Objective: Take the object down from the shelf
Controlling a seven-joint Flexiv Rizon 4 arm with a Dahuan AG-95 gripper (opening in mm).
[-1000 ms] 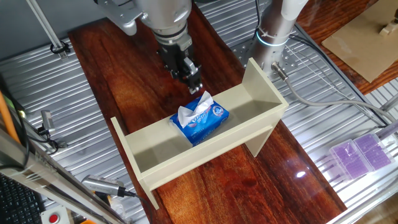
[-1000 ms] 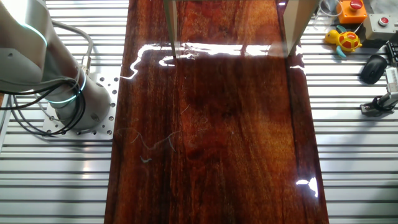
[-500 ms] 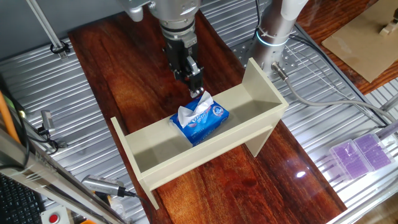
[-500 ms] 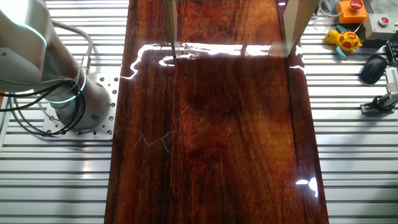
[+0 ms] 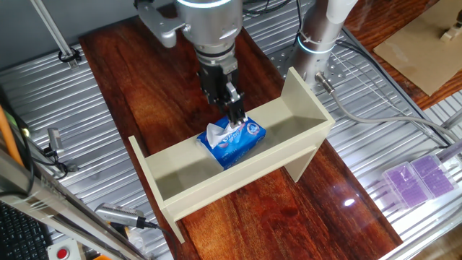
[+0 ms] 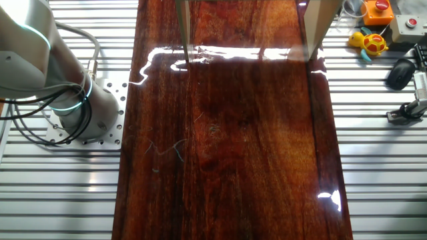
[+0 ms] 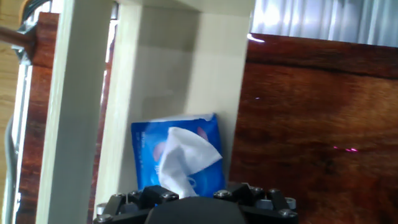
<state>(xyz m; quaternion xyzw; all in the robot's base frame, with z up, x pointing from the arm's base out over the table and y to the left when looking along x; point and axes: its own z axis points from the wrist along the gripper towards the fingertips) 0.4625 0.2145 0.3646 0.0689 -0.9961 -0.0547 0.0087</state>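
Hand (image 5: 236, 115) over pack (image 5: 232, 140) on shelf (image 5: 303, 97) — finger spread unclear; risk: pinching only the loose tissue (image 7: 183, 155).

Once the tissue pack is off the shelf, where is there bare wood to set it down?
Bare wood lies in front of the shelf, toward the near table edge, and between its end panels. Behind the shelf the end effector crowds the tissue pack. The trough is free on both sides of the pack.

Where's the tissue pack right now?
In one fixed view the blue tissue pack lies inside the beige shelf trough, near its middle, with the gripper right above its white tissue.
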